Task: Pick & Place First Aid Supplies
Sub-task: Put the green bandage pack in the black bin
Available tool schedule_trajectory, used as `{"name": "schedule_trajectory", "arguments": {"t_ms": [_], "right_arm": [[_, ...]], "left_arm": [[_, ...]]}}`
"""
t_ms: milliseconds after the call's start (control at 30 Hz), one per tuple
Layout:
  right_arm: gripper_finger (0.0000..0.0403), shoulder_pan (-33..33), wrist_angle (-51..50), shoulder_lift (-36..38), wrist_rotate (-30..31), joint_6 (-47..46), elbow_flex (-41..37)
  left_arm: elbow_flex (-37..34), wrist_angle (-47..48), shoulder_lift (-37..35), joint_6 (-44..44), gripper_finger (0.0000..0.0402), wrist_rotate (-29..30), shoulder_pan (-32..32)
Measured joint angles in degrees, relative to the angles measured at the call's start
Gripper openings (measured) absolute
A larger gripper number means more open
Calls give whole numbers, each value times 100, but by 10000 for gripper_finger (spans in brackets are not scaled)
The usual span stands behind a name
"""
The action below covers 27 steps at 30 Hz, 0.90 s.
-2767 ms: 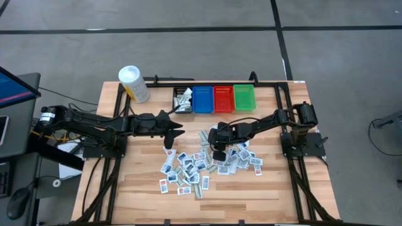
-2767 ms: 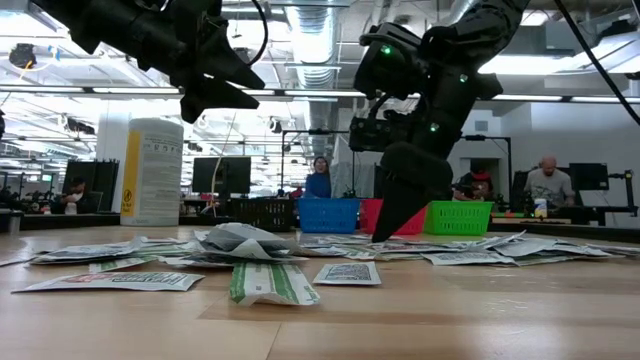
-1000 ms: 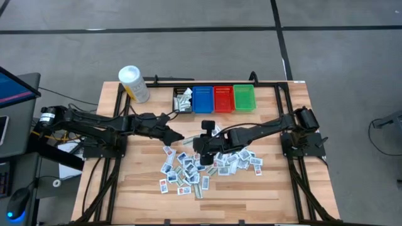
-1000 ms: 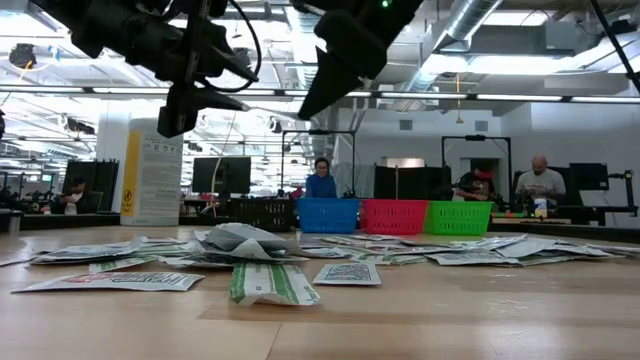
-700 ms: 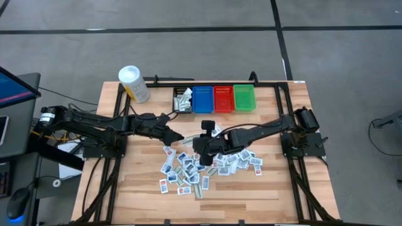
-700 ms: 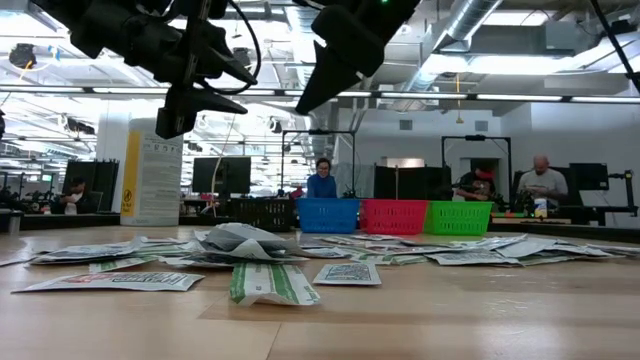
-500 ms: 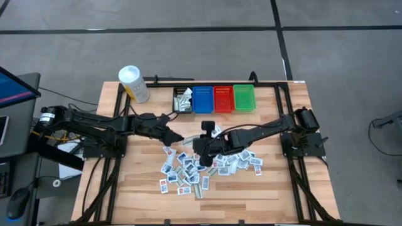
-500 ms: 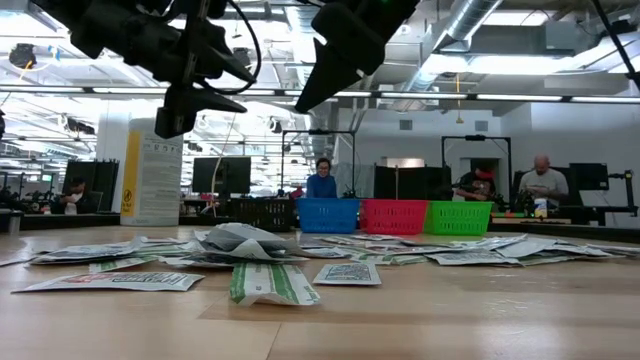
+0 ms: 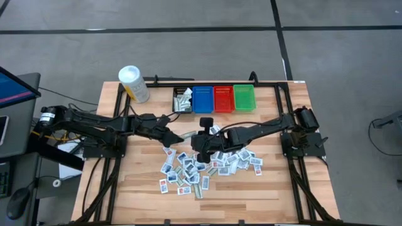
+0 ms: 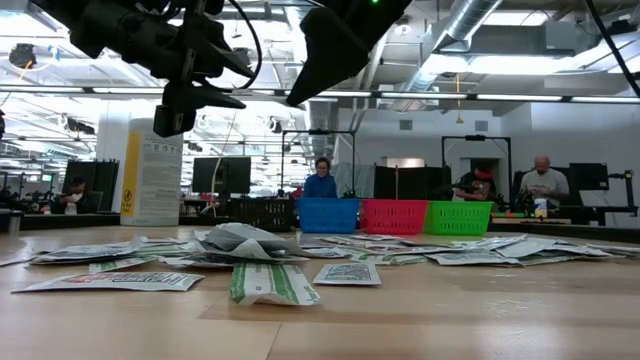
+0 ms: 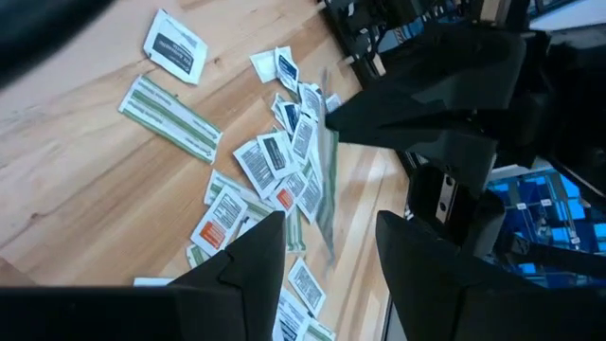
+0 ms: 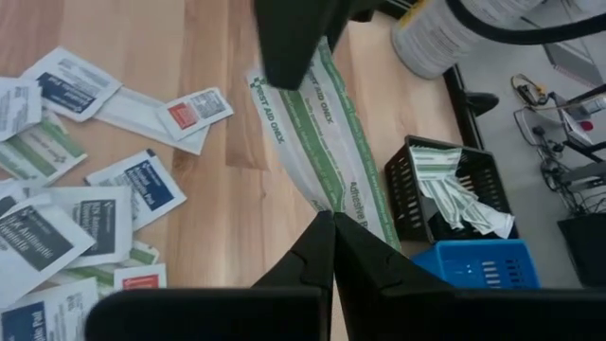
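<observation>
Above the desk's [image 9: 125, 188] middle in the high view, the right gripper [image 9: 190, 134] is clenched on a long green-striped packet [image 9: 187, 134], right at the left gripper [image 9: 178, 135], whose fingers are spread. The pile of packets [image 9: 207, 164] sits just below them — bare wood toward the near edge and both sides.

Low view: both arms hang well above the scattered packets, bins along the far edge.

Right wrist view — the striped packet [image 12: 327, 152] runs out from the pinched fingers [image 12: 317, 256], black bin [image 12: 431, 189] nearby.
</observation>
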<state>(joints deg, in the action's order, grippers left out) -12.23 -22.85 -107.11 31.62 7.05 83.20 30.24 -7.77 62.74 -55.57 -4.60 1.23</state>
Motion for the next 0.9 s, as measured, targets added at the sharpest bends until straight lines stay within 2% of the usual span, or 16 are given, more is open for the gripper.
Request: {"name": "schedule_trajectory", "arguments": {"t_ms": [133, 233, 333, 567, 900], "right_arm": [[0, 7, 92, 0, -6, 4, 0], [0, 4, 126, 0, -13, 52, 0], [0, 4, 129, 0, -20, 59, 0], [0, 4, 142, 0, -20, 55, 0], [1, 6, 170, 0, -21, 46, 0]], "left_arm": [[0, 0, 0, 17, 166, 2, 0], [0, 0, 0, 146, 151, 11, 0], [0, 0, 0, 405, 118, 11, 0], [0, -13, 0, 681, 12, 24, 0], [0, -13, 0, 780, 5, 26, 0]]}}
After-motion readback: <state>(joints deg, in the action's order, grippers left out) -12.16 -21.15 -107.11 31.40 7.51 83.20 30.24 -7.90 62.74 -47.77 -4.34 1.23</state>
